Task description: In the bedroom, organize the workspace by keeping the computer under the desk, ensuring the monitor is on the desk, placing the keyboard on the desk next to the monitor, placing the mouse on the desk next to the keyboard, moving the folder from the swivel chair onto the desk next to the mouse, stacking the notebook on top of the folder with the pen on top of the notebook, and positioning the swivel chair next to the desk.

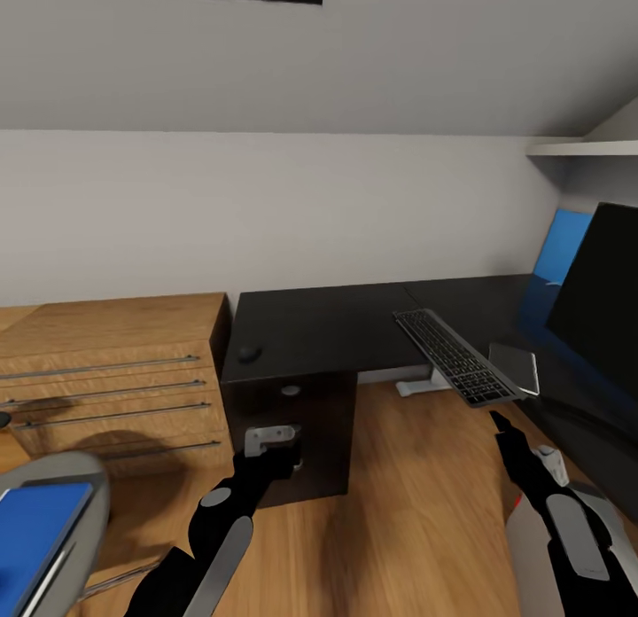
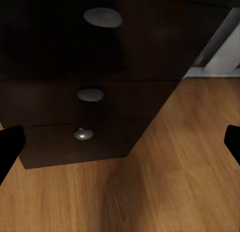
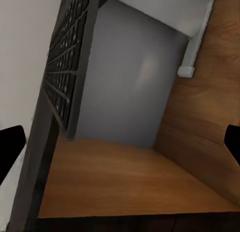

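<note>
Black-topped table (image 1: 337,320) with the keyboard (image 1: 454,356) jutting off its front edge, both arms held low in front of it.

From where I stand, the keyboard lies just ahead of and above the right gripper (image 1: 499,419), its long axis running diagonally from the table's inner corner out toward the monitor (image 1: 602,289); the right arm is clearly the nearer one. Its jaws look spread, empty, judging by the wrist view. The left gripper (image 1: 275,449) hangs by the drawer unit (image 2: 90,82), jaws also apart, holding nothing. The mouse (image 1: 249,353) sits on the table's near left corner. One blue folder (image 1: 40,528) rests on the swivel chair (image 1: 84,484). I can read no labels or writing anywhere.
</note>
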Available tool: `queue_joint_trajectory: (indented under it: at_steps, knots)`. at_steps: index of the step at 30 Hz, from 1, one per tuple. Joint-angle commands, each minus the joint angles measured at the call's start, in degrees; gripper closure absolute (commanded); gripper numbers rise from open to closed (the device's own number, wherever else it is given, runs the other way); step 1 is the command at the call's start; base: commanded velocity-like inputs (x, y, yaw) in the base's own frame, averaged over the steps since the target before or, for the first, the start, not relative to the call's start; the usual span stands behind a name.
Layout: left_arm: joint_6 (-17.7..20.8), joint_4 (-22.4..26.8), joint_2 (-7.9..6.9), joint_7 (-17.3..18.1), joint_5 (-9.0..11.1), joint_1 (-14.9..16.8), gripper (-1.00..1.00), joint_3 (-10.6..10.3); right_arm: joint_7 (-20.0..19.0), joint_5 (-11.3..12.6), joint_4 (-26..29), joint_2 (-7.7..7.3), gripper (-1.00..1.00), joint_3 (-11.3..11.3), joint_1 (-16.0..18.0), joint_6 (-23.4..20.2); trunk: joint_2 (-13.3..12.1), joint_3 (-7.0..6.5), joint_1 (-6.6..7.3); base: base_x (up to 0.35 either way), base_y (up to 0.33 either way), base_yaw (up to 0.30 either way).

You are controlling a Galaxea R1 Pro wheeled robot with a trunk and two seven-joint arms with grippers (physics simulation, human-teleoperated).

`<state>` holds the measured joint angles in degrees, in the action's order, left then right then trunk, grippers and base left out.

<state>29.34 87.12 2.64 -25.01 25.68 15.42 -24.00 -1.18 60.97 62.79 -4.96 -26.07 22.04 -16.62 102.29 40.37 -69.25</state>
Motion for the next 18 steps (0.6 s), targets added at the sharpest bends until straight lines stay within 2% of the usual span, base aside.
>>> queue_joint_trajectory:
  at_steps: [1,7,12,18]
  knots:
    - [0.1,0.1,-0.01,-0.6,0.6,0.0,-1.00,-0.1,0.3,1.3,-0.2,-0.01,-1.00,-0.2,0.0,-0.3,0.0,0.06,-0.01,0.195,0.000,0.000]
    - [0.1,0.0,-0.01,-0.6,0.6,0.0,-1.00,-0.1,0.9,3.8,-0.7,-0.04,-1.00,-0.2,0.0,-0.3,0.0,0.06,-0.01,0.199,0.000,0.000]
    - [0.1,0.0,-0.01,-0.6,0.7,0.0,-1.00,-0.1,1.1,6.1,-0.9,-0.05,-1.00,-0.2,0.0,-0.4,0.0,0.06,-0.01,0.069,0.000,0.000]
    - [0.1,0.0,-0.01,-0.6,0.7,0.0,-1.00,-0.1,1.2,7.4,-1.0,-0.02,-1.00,-0.3,0.0,-0.4,0.0,0.06,-0.01,0.068,0.000,0.000]
